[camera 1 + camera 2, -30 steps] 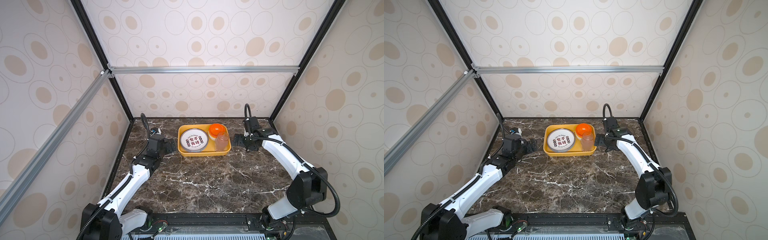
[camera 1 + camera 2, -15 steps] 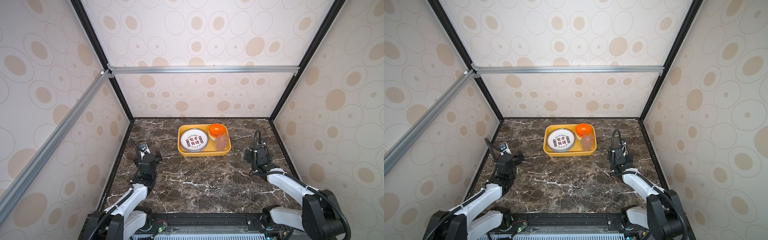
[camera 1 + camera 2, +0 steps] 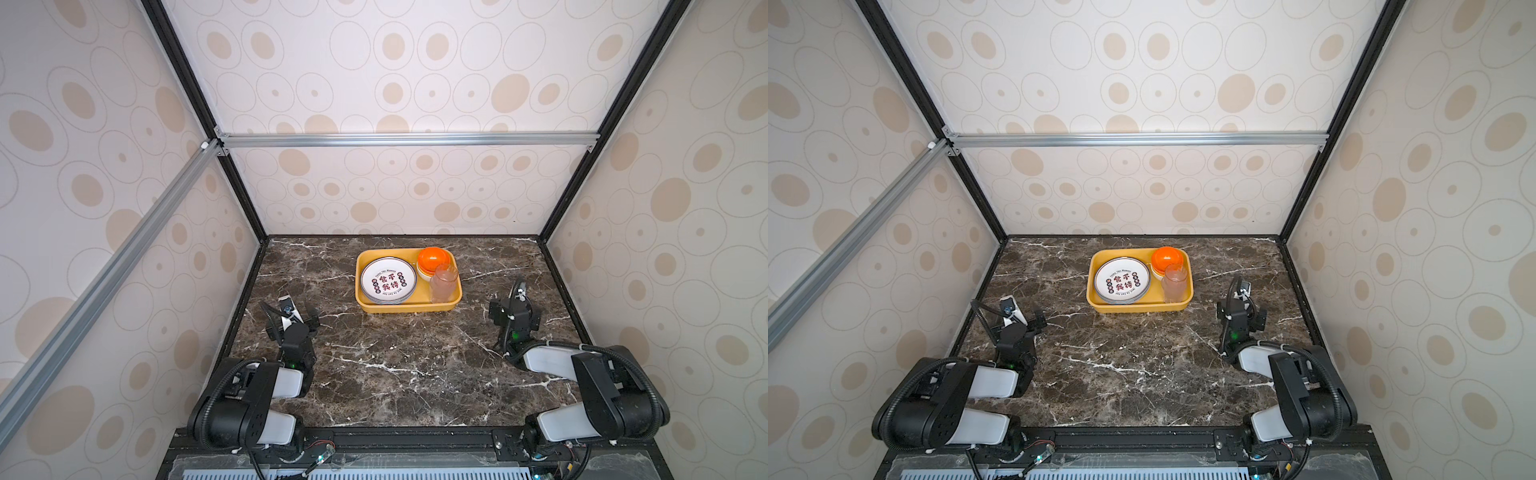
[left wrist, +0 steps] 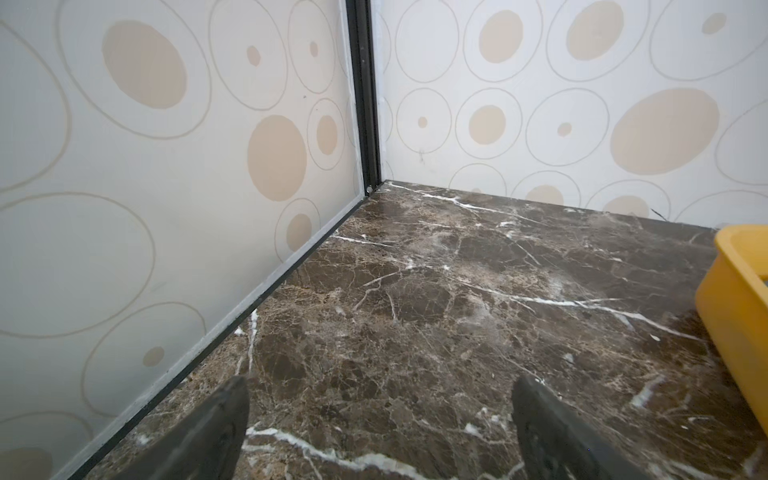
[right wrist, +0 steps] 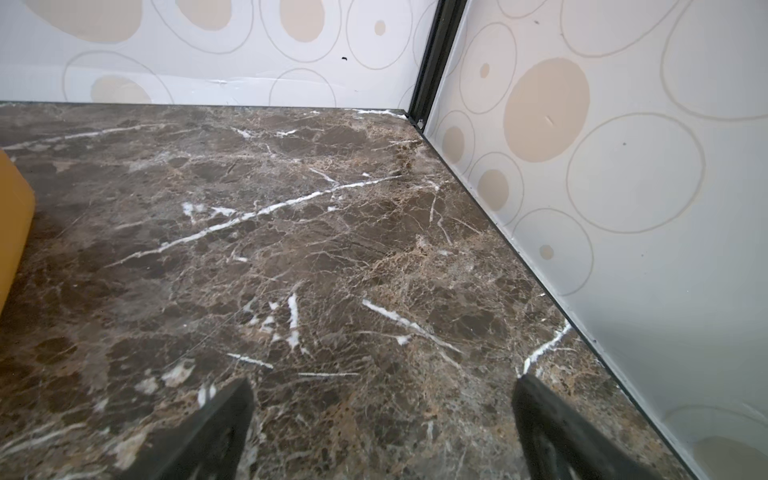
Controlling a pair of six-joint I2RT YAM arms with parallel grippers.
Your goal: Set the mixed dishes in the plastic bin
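Note:
The plastic bin (image 3: 409,308) (image 3: 1138,308) sits at the back middle of the marble table. In it lie white plates with Chinese characters (image 3: 388,281) (image 3: 1121,280), stacked. Beside them are an orange bowl (image 3: 434,258) (image 3: 1167,257), upside down on a cream one, and a pink cup (image 3: 443,284) (image 3: 1174,284). My left gripper (image 3: 293,319) (image 4: 380,415) rests low at the left, open and empty. My right gripper (image 3: 514,311) (image 5: 382,415) rests low at the right, open and empty. Each wrist view catches a corner of the bin (image 4: 735,299) (image 5: 12,208).
Patterned walls close the table on the left (image 4: 124,249), right (image 5: 623,208) and back. Both arms are folded back near the front edge. Bare marble (image 3: 399,357) lies between the grippers and the bin.
Both arms have drawn back from the sides of the bin toward the front of the table and folded down. The dishes in the bin have not moved.

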